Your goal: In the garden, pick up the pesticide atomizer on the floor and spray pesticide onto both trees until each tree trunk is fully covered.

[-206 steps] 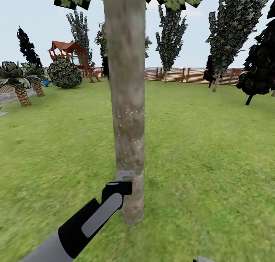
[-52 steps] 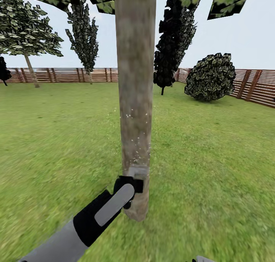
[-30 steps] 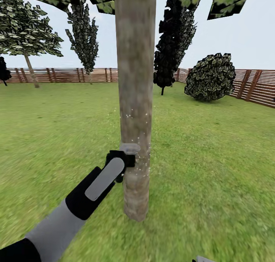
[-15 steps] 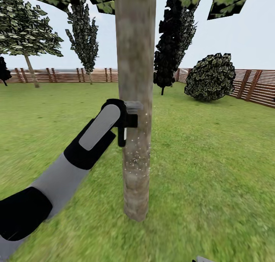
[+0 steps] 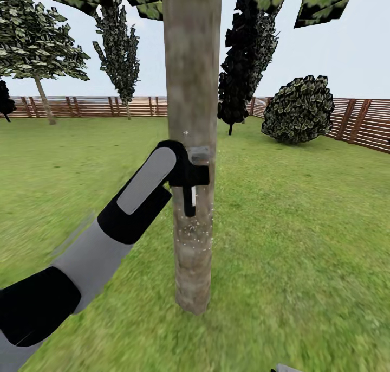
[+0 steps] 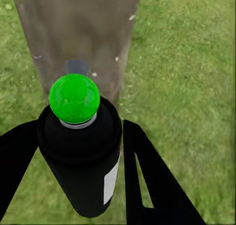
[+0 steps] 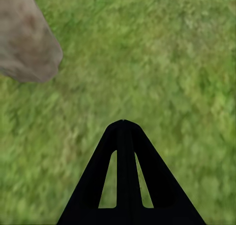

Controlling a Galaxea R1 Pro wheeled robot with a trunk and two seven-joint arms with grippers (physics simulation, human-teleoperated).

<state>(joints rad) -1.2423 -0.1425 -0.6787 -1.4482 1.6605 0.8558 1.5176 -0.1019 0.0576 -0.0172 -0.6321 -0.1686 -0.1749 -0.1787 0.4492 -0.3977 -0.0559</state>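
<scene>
I've got the atomizer (image 6: 78,146) pinched in the left tool (image 5: 187,179), one finger on each side of the dark body, green cap up, nozzle facing the trunk (image 5: 190,90) just ahead of it. In the head view the pale bracket on the left tool sits in front of the bark, about mid-height. White specks (image 5: 195,228) show on the bark below the tool — above it the bark looks mostly bare, so I'd say that's where the coverage is short.

My plan for doing this well: keep the nozzle square to the bark and near it, sweep in slow vertical passes, and don't let the wrist tilt or the spray goes onto the grass (image 5: 303,242) past the trunk. The far side probably needs its own pass too.

Right tool (image 7: 123,131) hangs over grass with its fingers pressed together, nothing in it.
</scene>
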